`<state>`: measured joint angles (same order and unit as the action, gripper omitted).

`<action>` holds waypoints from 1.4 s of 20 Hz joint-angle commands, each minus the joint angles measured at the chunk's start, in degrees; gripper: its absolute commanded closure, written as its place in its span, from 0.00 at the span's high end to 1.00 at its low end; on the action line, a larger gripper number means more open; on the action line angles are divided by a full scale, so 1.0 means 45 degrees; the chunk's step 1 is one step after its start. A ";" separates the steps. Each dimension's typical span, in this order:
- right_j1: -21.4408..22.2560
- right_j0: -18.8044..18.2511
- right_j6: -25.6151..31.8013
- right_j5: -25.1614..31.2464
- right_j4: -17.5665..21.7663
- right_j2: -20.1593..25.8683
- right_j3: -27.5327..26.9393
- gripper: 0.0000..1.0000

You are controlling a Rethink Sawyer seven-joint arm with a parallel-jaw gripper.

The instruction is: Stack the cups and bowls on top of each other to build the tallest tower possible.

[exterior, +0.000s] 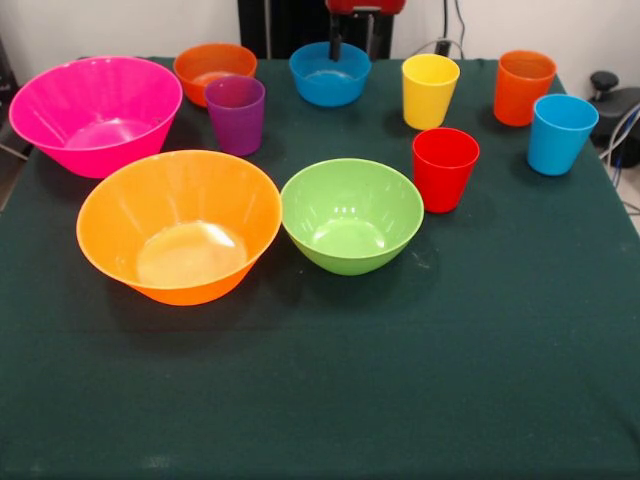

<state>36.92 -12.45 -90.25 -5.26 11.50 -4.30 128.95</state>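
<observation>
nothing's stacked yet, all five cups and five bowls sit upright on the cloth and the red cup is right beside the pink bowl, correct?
Not quite. In the front view the red cup stands beside the green bowl, not the pink bowl, which sits well across the table from it. The rest holds: nothing is stacked, and all five cups and five bowls sit upright on the cloth.

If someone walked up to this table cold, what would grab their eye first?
Probably the two biggest pieces: the pink bowl at the far left and the large orange bowl in front of it, both upright and empty. Next, the green bowl in the middle, then the loose row of bright cups along the far right, none stacked yet.
</observation>
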 commanded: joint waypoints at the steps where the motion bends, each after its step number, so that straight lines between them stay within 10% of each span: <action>1: 0.0654 0.0788 -0.1938 0.1696 -0.0679 0.0343 -0.0771 1.00; 28: -0.0627 0.1219 -0.2084 0.1236 -0.0785 0.0236 -0.1728 1.00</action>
<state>37.21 -9.29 -90.25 -2.63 10.89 -6.20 127.08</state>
